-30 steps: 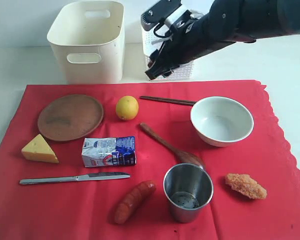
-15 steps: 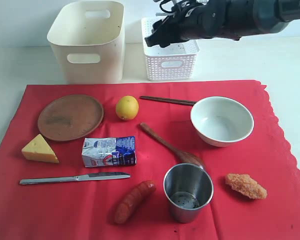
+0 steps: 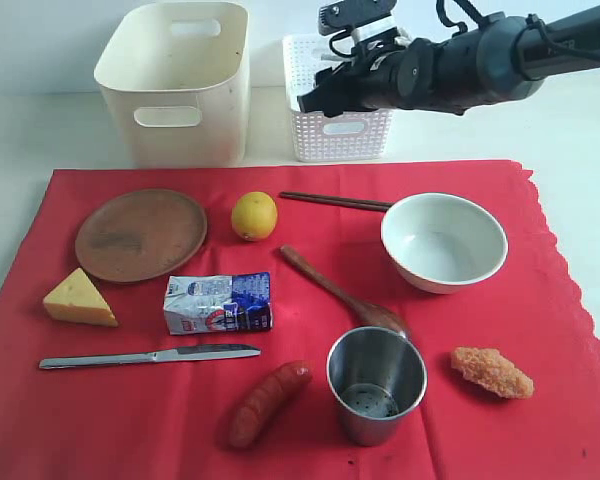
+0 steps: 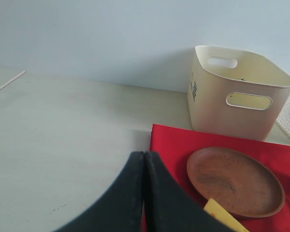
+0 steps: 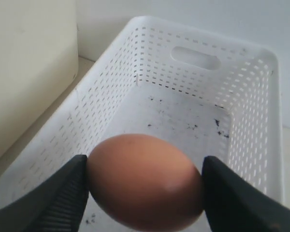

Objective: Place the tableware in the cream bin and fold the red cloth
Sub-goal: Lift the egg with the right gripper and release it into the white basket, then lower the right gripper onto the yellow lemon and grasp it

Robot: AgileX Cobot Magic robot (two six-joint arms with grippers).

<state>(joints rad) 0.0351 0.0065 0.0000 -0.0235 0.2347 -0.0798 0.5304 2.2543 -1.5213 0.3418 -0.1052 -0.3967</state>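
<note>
The right arm [image 3: 470, 70] has swung from a steep downward slant to a near-level reach. One second ago the right gripper [image 3: 312, 100] hung low in front of the near wall of the white basket [image 3: 352, 145]. Half a second ago it stood above the rim, and it now sits slightly lower, over the basket (its left part in the exterior view). The egg [image 5: 145, 181] between the jaws now hangs above the basket floor. The basket's front wall, formerly covered by the arm, is exposed again.

Lemon [image 3: 254, 216], cheese wedge [image 3: 78, 299], milk carton [image 3: 218, 303], sausage [image 3: 268, 402], breaded piece [image 3: 491, 371]; brown egg [image 5: 145, 181] over white lattice basket [image 5: 116, 82] (floor speckled)
</note>
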